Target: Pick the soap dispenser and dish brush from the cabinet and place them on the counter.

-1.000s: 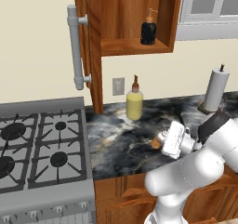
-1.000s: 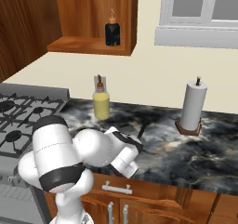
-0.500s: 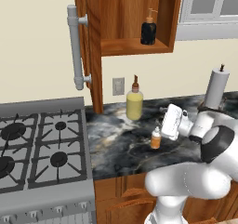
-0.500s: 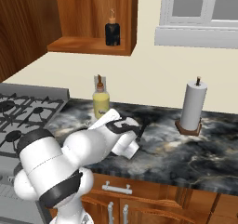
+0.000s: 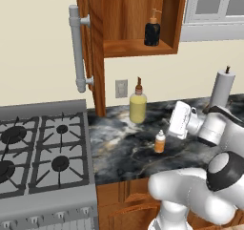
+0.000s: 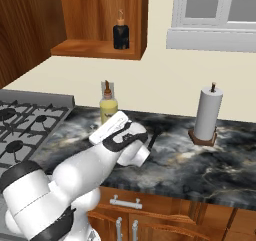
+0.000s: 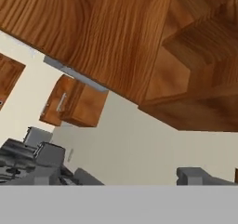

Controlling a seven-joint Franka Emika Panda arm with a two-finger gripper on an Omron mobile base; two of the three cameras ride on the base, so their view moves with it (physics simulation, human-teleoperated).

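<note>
Hovering over the counter (image 5: 119,148) with my tool (image 5: 175,120) spread wide and empty, I judged the dark soap dispenser (image 5: 152,29) stood upright on the open cabinet (image 5: 133,19) shelf, well above and slightly left of my tool.

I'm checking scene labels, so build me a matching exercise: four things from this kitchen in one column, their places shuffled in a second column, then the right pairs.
Things:
1. black soap dispenser
2. yellow bottle
3. paper towel roll
4. small orange bottle

Places:
A. on the counter under the window
B. on the open cabinet shelf
C. on the counter by the wall outlet
D. on the counter, out from the wall, near the arm

Pairs: 1-B, 2-C, 3-A, 4-D
</note>
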